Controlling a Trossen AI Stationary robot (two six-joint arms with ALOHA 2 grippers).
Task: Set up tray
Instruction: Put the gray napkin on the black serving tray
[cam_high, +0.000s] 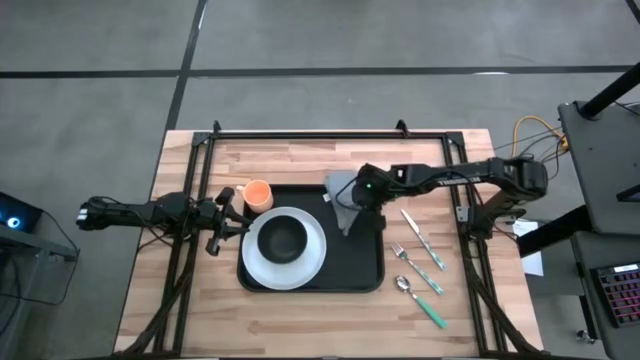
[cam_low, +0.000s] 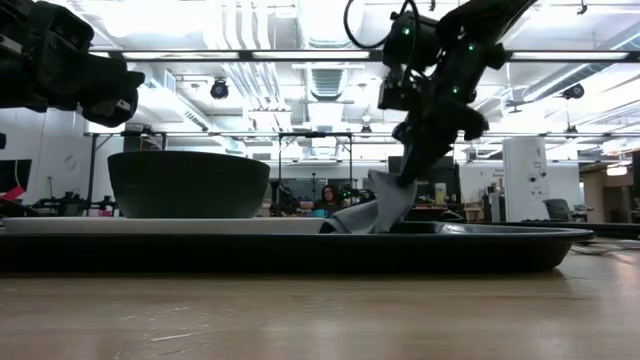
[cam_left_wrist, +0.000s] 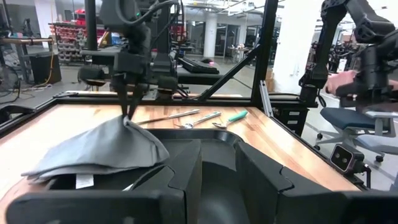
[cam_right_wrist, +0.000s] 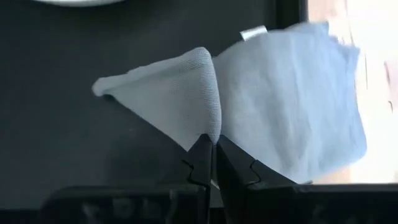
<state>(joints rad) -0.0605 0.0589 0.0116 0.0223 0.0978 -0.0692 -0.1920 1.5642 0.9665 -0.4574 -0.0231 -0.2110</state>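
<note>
The right gripper (cam_high: 352, 203), fingers clamped on a peak of the grey napkin (cam_high: 345, 196), hangs over the tray (cam_high: 360, 262)'s far right corner, napkin draped directly beneath, while the left gripper (cam_high: 232, 212) waits apart-fingered beside the tray's left edge.

I see the large flat black rectangular tray (cam_high: 365, 272) lying at the middle of the light wooden table (cam_high: 300, 160). On its left half sits the round white plate (cam_high: 312, 262), with the small black bowl (cam_high: 284, 238) in it. The grey folded cloth napkin (cam_high: 343, 200) lies over the tray's far right corner. The small orange cup (cam_high: 258, 194) stands in the tray's far left corner. Right of the tray, toward the table's right edge, lie the green-handled knife (cam_high: 422, 239), fork (cam_high: 415, 268) and spoon (cam_high: 421, 302).
</note>
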